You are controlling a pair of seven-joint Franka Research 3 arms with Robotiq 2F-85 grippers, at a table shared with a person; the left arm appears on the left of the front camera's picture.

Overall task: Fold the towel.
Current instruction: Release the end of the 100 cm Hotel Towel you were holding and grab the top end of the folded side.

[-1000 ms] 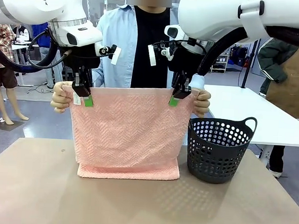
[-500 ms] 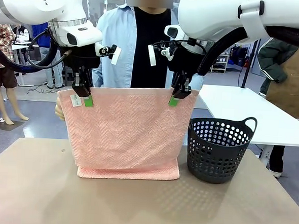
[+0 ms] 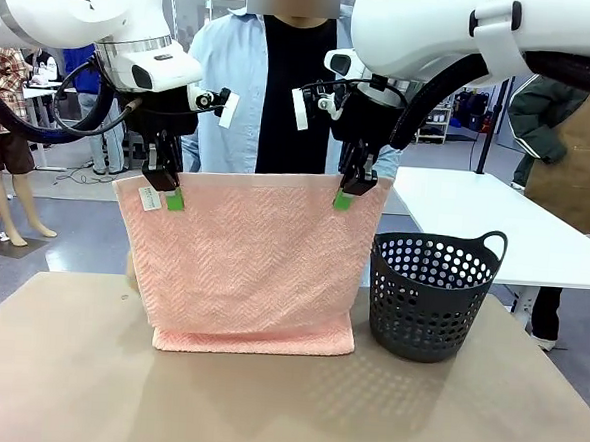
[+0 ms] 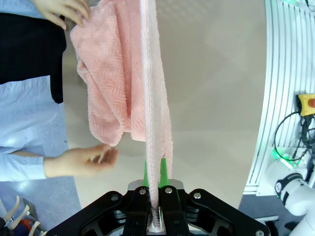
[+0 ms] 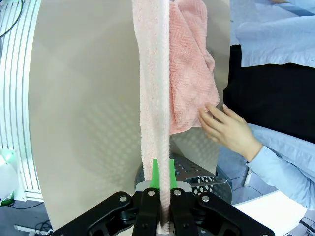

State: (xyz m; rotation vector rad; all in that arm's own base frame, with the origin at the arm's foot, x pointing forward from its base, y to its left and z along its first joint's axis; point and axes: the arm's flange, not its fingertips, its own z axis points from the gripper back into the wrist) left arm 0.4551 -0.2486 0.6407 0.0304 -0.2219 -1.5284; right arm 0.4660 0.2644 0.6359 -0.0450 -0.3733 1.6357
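The salmon-pink towel [image 3: 247,263] hangs upright above the table, its lower edge resting on the tabletop. My left gripper [image 3: 167,191] is shut on the towel's top left corner and my right gripper [image 3: 347,192] is shut on its top right corner. In the left wrist view the towel [image 4: 153,103] runs edge-on up from my left gripper [image 4: 155,172], with a back layer bunched to the left. The right wrist view has the towel [image 5: 156,88] rising from my right gripper [image 5: 161,172]. The person's hands [image 4: 81,162] [image 5: 229,130] are open behind the towel, apart from its top corners.
A dark perforated basket [image 3: 431,294] stands on the tan table [image 3: 284,401] just right of the towel. The person [image 3: 283,90] stands at the far side behind the towel. A white table [image 3: 495,228] lies at the back right.
The person's hands have let go of the towel's top corners and dropped behind it. Both grippers keep holding the corners in the same place.
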